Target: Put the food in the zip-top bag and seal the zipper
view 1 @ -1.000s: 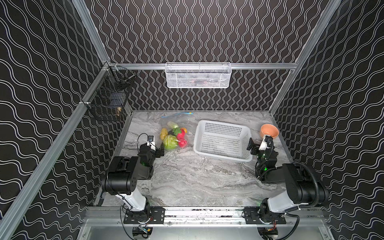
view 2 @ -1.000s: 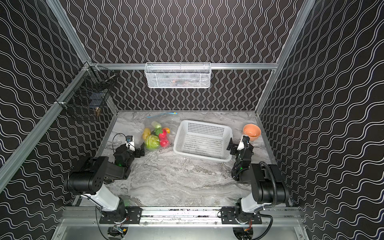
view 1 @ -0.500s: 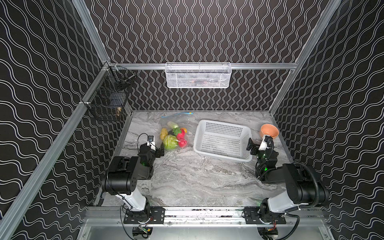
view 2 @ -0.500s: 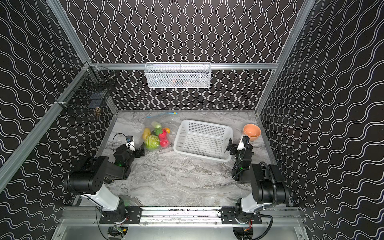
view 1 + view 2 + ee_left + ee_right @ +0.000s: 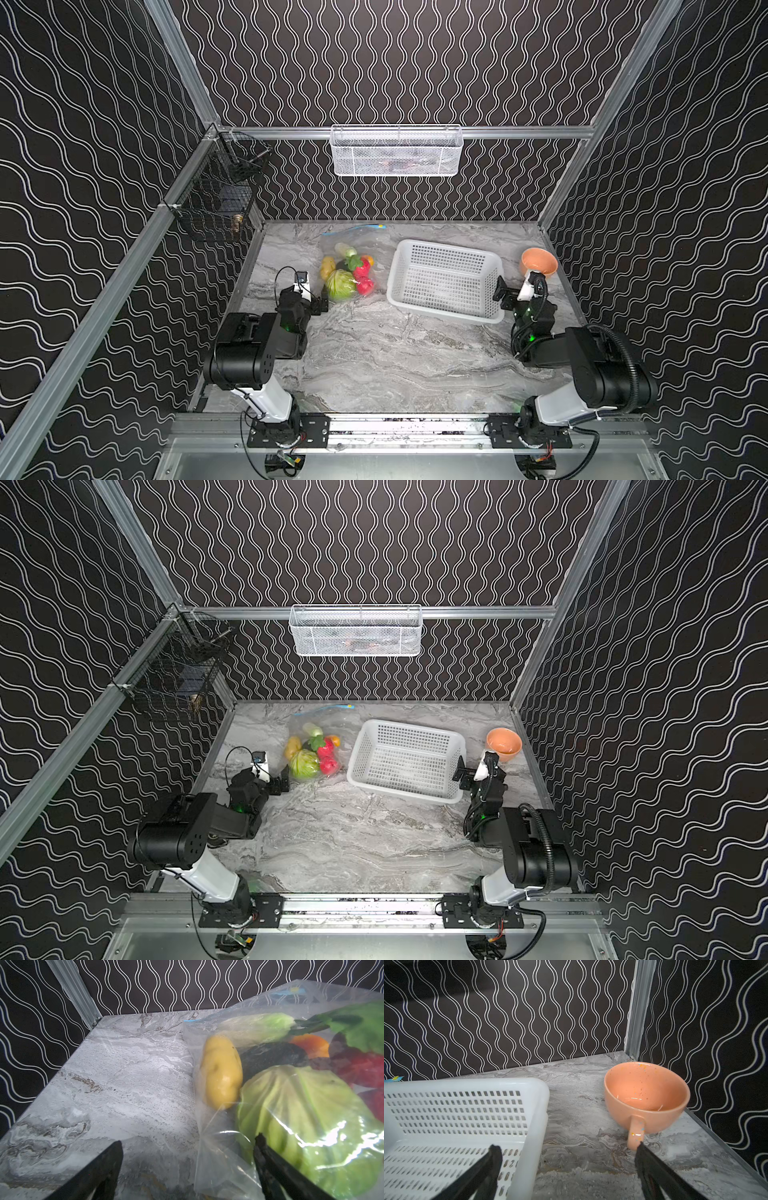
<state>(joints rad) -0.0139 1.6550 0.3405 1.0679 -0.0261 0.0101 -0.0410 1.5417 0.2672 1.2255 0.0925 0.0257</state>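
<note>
Top view: grey marble tabletop [image 5: 374, 361], wavy black walls [image 5: 415, 62]; left gripper [image 5: 321, 302], right gripper [image 5: 502, 294] spread wide, gripping nothing.

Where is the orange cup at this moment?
In both top views the orange cup stands on the table near the far right corner, right of the white basket and just beyond the open right gripper.

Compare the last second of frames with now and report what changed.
Nothing visibly changed. The left gripper is open beside the zip-top bag, which holds the food. The right gripper is open between the white basket and the orange cup, holding nothing.
</note>
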